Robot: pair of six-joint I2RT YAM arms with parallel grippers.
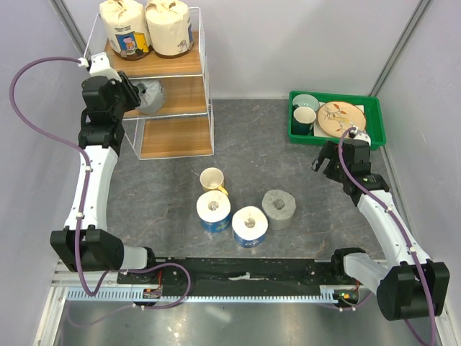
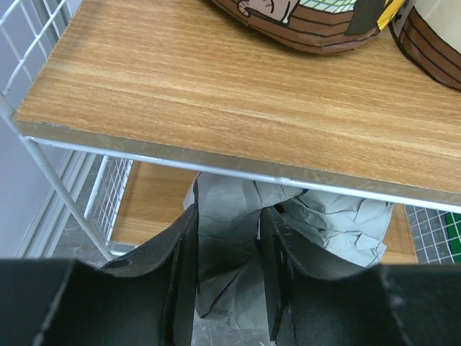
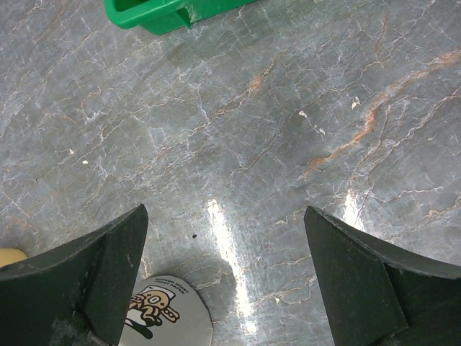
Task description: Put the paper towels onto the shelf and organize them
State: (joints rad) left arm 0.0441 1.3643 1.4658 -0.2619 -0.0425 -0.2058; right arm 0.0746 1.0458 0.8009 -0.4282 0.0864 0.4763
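**A:** Where's the grey roll point(image 1: 150, 97) right now?

**B:** At the middle board of the shelf point(image 1: 184, 95), left end, tucked under the top board where the cream rolls point(image 1: 124, 29) stand side by side. I can't tell whether it already rests on the wood or hangs just above it.

**A:** And the left claw point(image 2: 227, 216)?

**B:** Pinching a fold of the roll's crumpled wrapper, one finger on each side of the plastic.

**A:** Why reach in from the side?

**B:** My guess is that the top board leaves little headroom, so a sideways reach slides the roll in.

**A:** What about the rest?

**B:** The white-and-blue rolls point(image 1: 214, 210) and a second grey one point(image 1: 279, 207) stand on the table point(image 1: 252, 144) by the yellow mug point(image 1: 212, 179), well apart from the shelf. I'd call the job about half done.

**A:** And the right claw point(image 3: 225, 213)?

**B:** Spread wide and gripping nothing, over the table near the green tray point(image 1: 338, 141). It's probably parked out of the way.
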